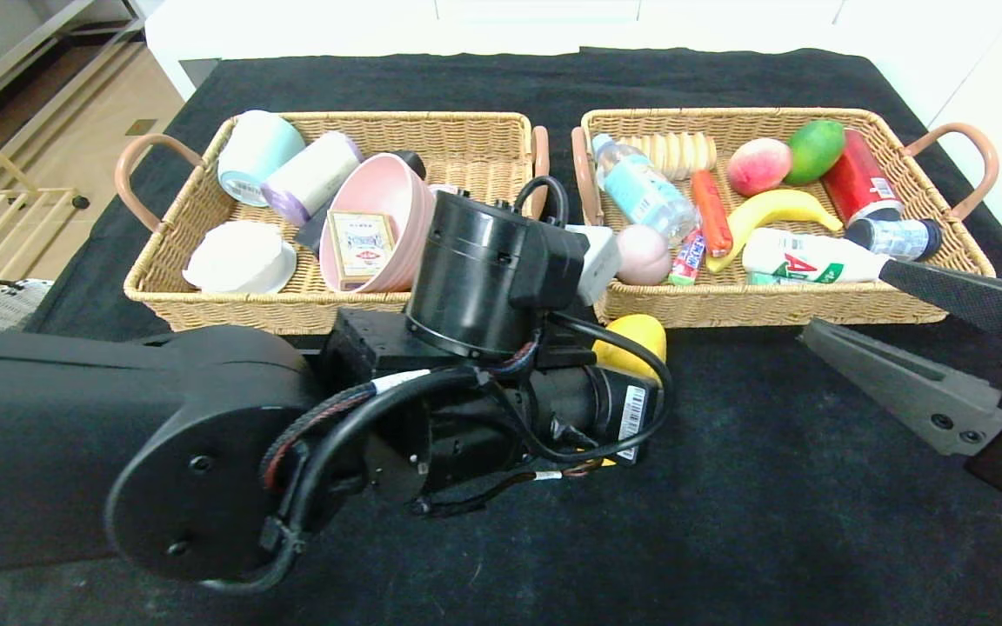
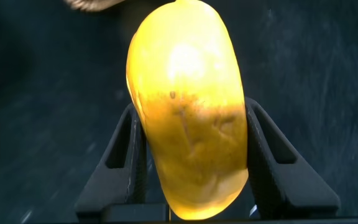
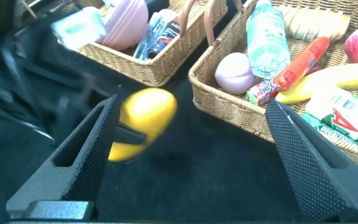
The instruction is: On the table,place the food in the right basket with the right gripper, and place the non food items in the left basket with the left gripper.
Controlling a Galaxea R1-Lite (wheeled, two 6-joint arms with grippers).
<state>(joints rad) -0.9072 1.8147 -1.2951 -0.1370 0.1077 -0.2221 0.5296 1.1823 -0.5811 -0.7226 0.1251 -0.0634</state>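
Note:
A yellow mango-like fruit (image 2: pixel 185 106) sits between my left gripper's (image 2: pixel 191 155) fingers, which are shut on its sides. In the head view the fruit (image 1: pixel 636 337) shows just in front of the gap between the two baskets, and the left wrist hides the gripper itself. In the right wrist view the fruit (image 3: pixel 143 118) is blurred, with a left finger across it. My right gripper (image 1: pixel 845 300) is open and empty at the right, in front of the right basket (image 1: pixel 727 113). The left basket (image 1: pixel 431 117) stands beside it.
The left basket holds cups, a pink bowl (image 1: pixel 397 204) with a card box, and a white lid. The right basket holds a bottle, banana (image 1: pixel 771 209), peach, green mango, sausage, red can and milk bottle. Black cloth covers the table (image 1: pixel 771 522).

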